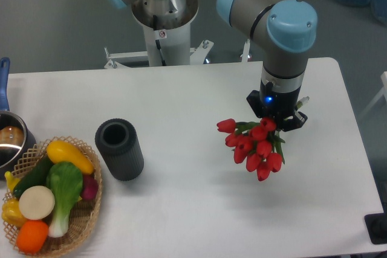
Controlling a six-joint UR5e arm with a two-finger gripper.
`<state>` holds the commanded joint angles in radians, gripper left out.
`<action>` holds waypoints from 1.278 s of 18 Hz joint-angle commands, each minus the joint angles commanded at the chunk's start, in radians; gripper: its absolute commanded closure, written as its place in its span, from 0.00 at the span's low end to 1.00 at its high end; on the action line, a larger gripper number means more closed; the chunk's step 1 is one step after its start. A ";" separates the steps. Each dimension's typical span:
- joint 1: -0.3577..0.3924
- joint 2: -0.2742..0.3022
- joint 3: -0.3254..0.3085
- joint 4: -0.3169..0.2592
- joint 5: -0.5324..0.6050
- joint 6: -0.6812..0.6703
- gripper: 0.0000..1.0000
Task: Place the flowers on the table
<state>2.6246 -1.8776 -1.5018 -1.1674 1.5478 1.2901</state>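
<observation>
The gripper (277,120) hangs straight down from the arm over the right half of the white surface (199,95), closed around the flowers (254,148) near the stem end. The fingers themselves are mostly hidden behind the wrist and the red buds, so how tightly they pinch cannot be read, but the bunch plainly hangs from them. The tulip heads fan out down and to the left of the gripper, with a few green leaves showing between them. The lowest buds do not yet touch the surface but hover well above it.

The step in hand looks like the lowering and release. To do it well, the arm should come down slowly until the buds and stems rest along the surface, preferably tilting the bunch so it lies on its side rather than being pressed head-first, which would crush the buds. Only once the weight is carried from below should the fingers open, and wide enough that no leaf snags. Then lift straight up, so the stems are not dragged along.

The spot is a good one: the dark ribbed vase (120,148) stands well apart to the left, and the wicker basket of toy vegetables (51,200) lies farther left still
</observation>
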 joint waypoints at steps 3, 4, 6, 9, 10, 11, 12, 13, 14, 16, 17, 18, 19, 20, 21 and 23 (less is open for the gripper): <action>0.000 0.000 -0.002 0.000 0.000 0.000 0.80; 0.000 0.000 -0.002 0.000 0.000 0.000 0.80; -0.002 0.000 0.000 -0.002 0.000 0.000 0.80; 0.000 0.000 0.000 -0.002 0.002 0.000 0.79; 0.000 0.000 0.000 -0.002 0.000 0.000 0.79; 0.000 0.000 0.000 -0.003 0.002 0.000 0.79; 0.000 0.000 -0.002 -0.003 0.002 0.000 0.79; 0.000 0.000 -0.003 -0.002 0.002 0.000 0.79; 0.000 -0.002 -0.003 -0.002 0.002 0.000 0.80; -0.002 -0.011 -0.005 -0.002 0.002 0.000 0.80; -0.003 -0.012 -0.006 0.000 0.002 0.000 0.80; -0.014 -0.020 -0.005 0.005 0.002 0.000 0.80; -0.020 -0.029 -0.006 0.006 0.002 0.000 0.80; -0.023 -0.037 -0.006 0.008 0.002 -0.002 0.80; -0.023 -0.044 -0.006 0.008 0.002 -0.002 0.80; -0.034 -0.055 -0.006 0.008 0.000 -0.003 0.80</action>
<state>2.5909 -1.9328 -1.5079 -1.1597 1.5478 1.2870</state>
